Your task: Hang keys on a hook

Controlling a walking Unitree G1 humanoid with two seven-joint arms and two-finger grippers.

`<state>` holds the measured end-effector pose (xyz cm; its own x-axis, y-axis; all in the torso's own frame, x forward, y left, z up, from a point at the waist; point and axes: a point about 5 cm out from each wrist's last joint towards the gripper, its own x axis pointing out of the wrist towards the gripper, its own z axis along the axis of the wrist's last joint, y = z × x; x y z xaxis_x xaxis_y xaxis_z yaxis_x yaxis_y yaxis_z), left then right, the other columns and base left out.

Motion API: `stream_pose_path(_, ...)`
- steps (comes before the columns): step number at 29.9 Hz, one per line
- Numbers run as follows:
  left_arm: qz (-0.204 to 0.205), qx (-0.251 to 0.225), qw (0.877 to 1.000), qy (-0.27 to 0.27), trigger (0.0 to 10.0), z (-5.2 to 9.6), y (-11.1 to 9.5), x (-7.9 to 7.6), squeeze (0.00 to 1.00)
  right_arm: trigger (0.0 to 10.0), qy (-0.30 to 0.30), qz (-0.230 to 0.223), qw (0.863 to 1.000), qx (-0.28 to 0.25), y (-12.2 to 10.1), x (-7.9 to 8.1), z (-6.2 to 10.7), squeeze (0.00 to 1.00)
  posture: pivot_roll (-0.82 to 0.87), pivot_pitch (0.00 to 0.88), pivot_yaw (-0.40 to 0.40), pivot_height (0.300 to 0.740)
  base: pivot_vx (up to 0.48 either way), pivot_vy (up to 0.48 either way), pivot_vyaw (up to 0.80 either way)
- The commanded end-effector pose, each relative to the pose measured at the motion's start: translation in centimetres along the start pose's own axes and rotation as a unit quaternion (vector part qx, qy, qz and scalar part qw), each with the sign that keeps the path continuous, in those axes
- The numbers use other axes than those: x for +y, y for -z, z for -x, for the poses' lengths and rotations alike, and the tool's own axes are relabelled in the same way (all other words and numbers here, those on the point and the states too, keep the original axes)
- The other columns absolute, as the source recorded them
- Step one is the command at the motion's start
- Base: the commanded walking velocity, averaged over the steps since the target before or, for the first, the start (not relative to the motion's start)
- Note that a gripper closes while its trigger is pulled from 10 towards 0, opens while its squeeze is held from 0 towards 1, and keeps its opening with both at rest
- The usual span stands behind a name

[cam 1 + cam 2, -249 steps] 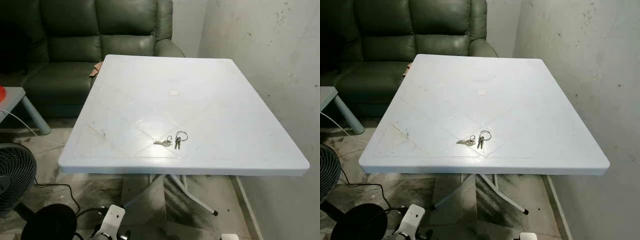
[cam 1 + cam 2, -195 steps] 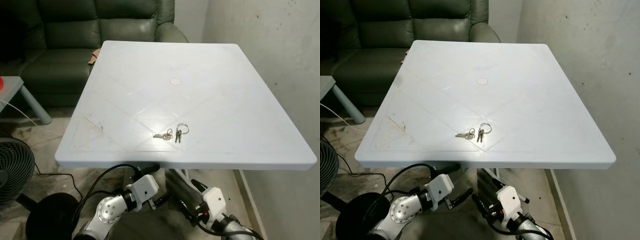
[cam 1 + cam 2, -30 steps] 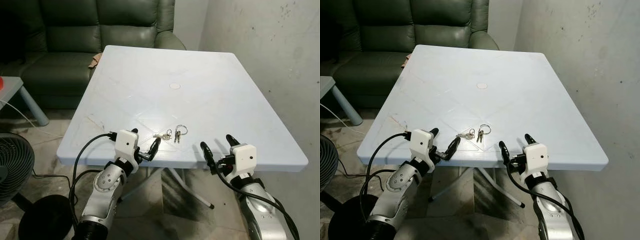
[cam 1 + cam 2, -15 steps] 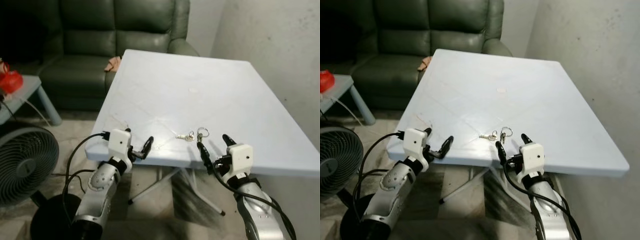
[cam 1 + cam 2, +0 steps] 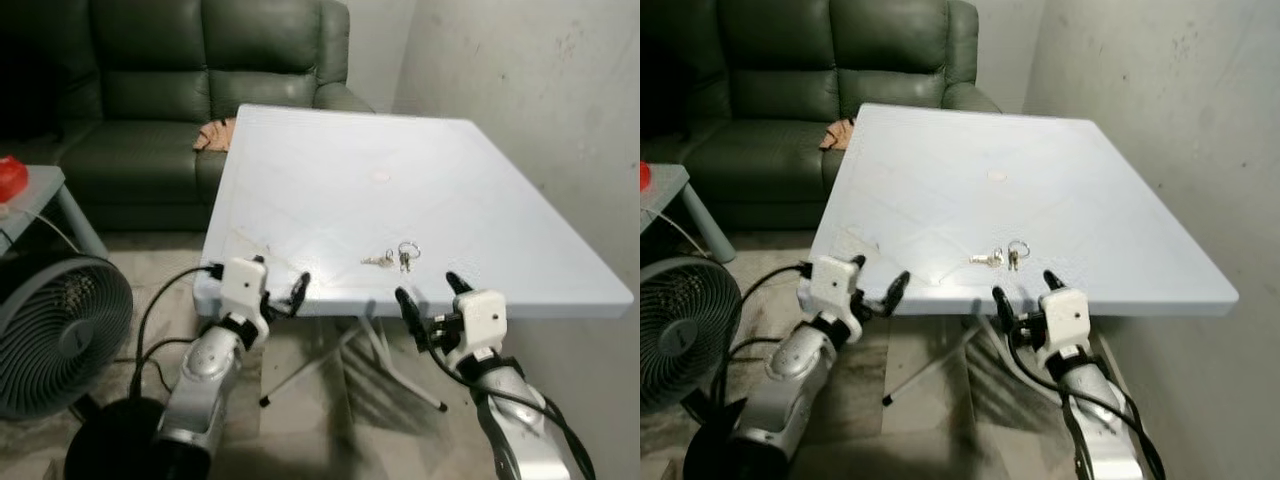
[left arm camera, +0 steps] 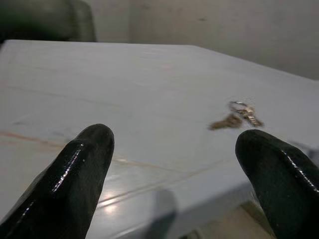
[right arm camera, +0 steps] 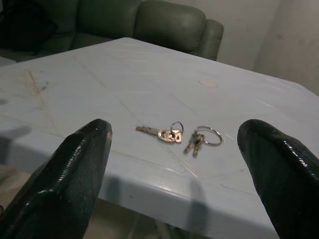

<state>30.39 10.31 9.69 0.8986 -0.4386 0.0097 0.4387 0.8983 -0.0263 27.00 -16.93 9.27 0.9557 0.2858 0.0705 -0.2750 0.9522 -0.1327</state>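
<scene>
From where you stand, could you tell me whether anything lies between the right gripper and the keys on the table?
Nothing visible does. The right gripper, fingers open, sits at the table's near edge, and only bare tabletop separates it from the keys.

One white table [image 5: 500, 210] here, with two small bunches of keys [image 7: 182, 135] lying on it. Two grippers, the left gripper [image 5: 284, 288] and the right gripper [image 5: 430, 296]. One green sofa [image 5: 150, 110], one fan [image 5: 55, 335], one grey side table [image 5: 40, 195].
</scene>
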Motion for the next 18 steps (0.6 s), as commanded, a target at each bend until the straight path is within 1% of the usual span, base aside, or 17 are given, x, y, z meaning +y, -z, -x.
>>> stream_pose_path(1,-0.007,-0.007,1.0,0.005,10.0,-0.26,-0.48,-0.09,0.0,10.0,0.003,0.005,1.0,-0.004,-0.32,-0.38,-0.13,0.0,-0.08,0.012,-0.053,0.74,0.0,0.0,0.0)
stream_pose_path(4,-0.01,-0.006,1.0,0.004,10.0,-0.29,-0.48,-0.07,0.0,10.0,0.0,0.005,1.0,-0.003,-0.35,-0.37,-0.18,0.0,-0.08,0.012,-0.053,0.74,0.0,0.0,0.28)
stream_pose_path(12,-0.012,-0.006,1.0,0.006,10.0,-0.35,-0.46,-0.17,0.0,10.0,-0.002,0.01,1.0,0.0,-0.32,-0.36,-0.29,0.0,-0.08,0.003,-0.053,0.74,0.0,0.0,0.8)
stream_pose_path(17,-0.01,-0.003,1.0,0.01,10.0,-0.33,-0.43,-0.22,0.0,10.0,0.007,0.011,1.0,-0.001,-0.32,-0.46,-0.29,0.0,-0.08,0.001,-0.054,0.74,0.0,0.0,0.8)
stream_pose_path(18,-0.01,0.0,1.0,0.01,10.0,-0.36,-0.39,-0.2,0.0,10.0,0.011,0.004,1.0,-0.005,-0.35,-0.55,-0.29,0.0,-0.08,0.0,-0.054,0.74,0.0,0.0,0.0)
